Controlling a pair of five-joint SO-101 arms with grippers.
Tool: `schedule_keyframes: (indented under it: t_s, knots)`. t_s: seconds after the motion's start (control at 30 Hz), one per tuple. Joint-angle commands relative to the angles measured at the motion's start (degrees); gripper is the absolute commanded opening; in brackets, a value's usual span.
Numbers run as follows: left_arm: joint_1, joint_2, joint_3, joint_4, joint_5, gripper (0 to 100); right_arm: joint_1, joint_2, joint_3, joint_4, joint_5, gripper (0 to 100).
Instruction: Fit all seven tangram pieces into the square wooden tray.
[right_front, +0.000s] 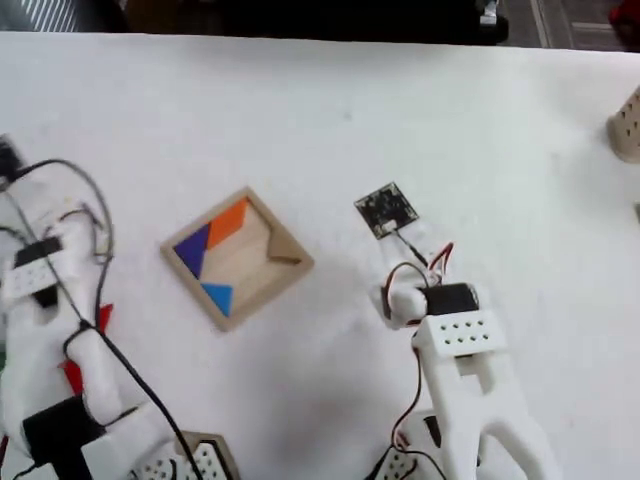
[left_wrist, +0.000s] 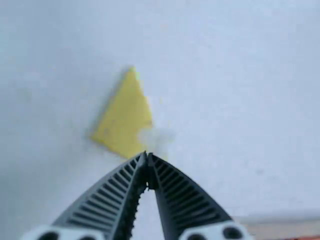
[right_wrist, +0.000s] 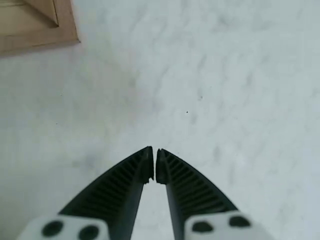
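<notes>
The tray (right_front: 296, 262) sits diamond-wise on the table (right_front: 450, 130), with three pieces (right_front: 229, 222) inside. A yellow triangle (left_wrist: 125, 117) lies flat just beyond the closed, empty left end effector (left_wrist: 147, 162), its long axis and tip pointing away. The right end effector (right_wrist: 154, 165) is closed and empty too.

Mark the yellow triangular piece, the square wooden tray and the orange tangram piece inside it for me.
yellow triangular piece (left_wrist: 125, 117), left wrist view, middle of its face.
square wooden tray (right_front: 248, 266), high view, bare floor inside the rim.
orange tangram piece (right_front: 228, 222), high view, centre of its top face.
</notes>
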Motion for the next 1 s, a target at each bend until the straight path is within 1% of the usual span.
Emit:
schedule_keyframes:
  t_s: [0.0, 0.13, 0.17, 0.27, 0.37, 0.43, 0.5, 0.57, 0.63, 0.83, 0.97]
  knots:
    - [-8.04, -2.86, 1.49, -0.70, 0.97, 2, 0.04, -0.04, -0.18, -1.19, -0.26, 1.7]
    - [-14.20, -2.86, 4.75, -0.62, 0.53, 3, 0.04, -0.04, -0.18, -1.19, -0.26, 1.7]
    - [-16.31, -2.86, 5.36, -0.62, -0.70, 4, 0.04, -0.04, -0.18, -1.19, -0.26, 1.7]
    - [-22.73, -2.86, 6.33, -0.62, -6.59, 12, 0.04, -0.04, -0.18, -1.19, -0.26, 1.7]
    - [-28.97, -2.86, 6.59, 1.41, -9.05, 21, 0.04, -0.04, -0.18, -1.19, -0.26, 1.7]
    - [-31.78, -2.86, 6.59, 3.78, -10.90, 25, 0.04, -0.04, -0.18, -1.19, -0.26, 1.7]
    - [-34.07, -2.86, 6.59, 5.71, -15.38, 26, 0.04, -0.04, -0.18, -1.19, -0.26, 1.7]
    - [-36.00, -2.86, 6.59, 6.95, -20.84, 26, 0.04, -0.04, -0.18, -1.19, -0.26, 1.7]
    - [-37.58, -2.86, 6.33, 7.21, -24.53, 26, 0.04, -0.04, -0.09, -1.19, -0.26, 1.7]
    - [-38.81, -2.86, 6.59, 3.25, -25.41, 26, 0.04, -0.04, 0.88, -2.59, -0.26, 1.7]
    - [-38.73, -2.77, 6.51, 3.08, -25.49, 26, 0.04, -0.04, 1.14, -2.86, -0.26, 1.7]
